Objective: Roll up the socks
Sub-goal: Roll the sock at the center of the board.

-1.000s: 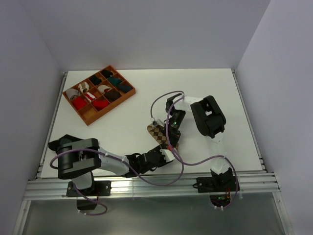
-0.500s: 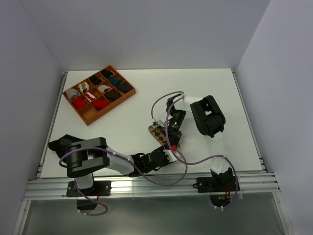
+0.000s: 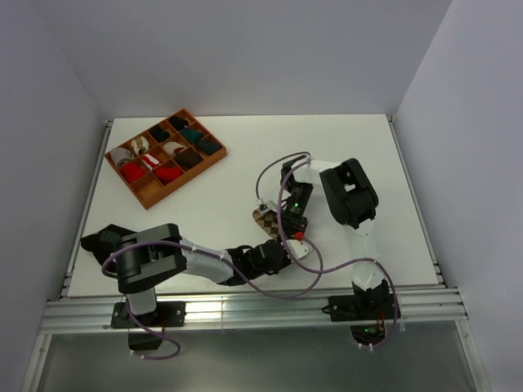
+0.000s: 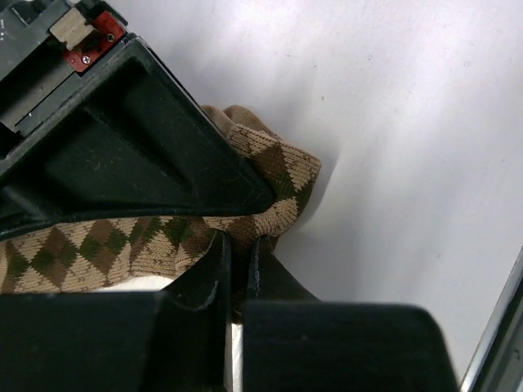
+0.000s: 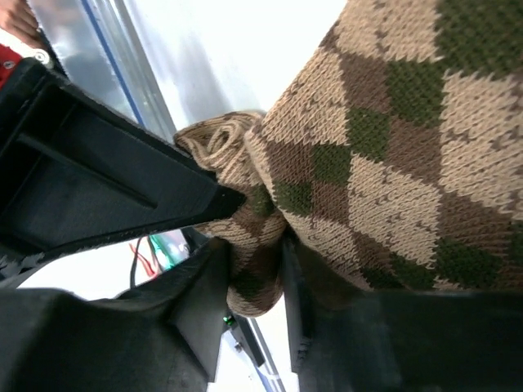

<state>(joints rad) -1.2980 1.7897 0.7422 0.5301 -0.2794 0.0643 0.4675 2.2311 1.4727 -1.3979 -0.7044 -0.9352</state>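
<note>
On the white table, somewhat nearer to the front edge than the middle, one argyle sock is seen. It is knitted in tan with diamonds of dark brown and olive green (the green is clear only in the wrist views). One end of it is curled into a small coil, while the rest spreads out unrolled.

A fold of the sock is pinched in the left gripper, whose jaws are pressed almost together. Another fold is clamped in the narrow gap of the right gripper. The two grippers meet at the sock, nearly touching each other.

Well apart, at the far left, one orange tray with compartments is placed. Sock rolls are kept in it. Two red ones can be counted, the others being too small to count surely.
</note>
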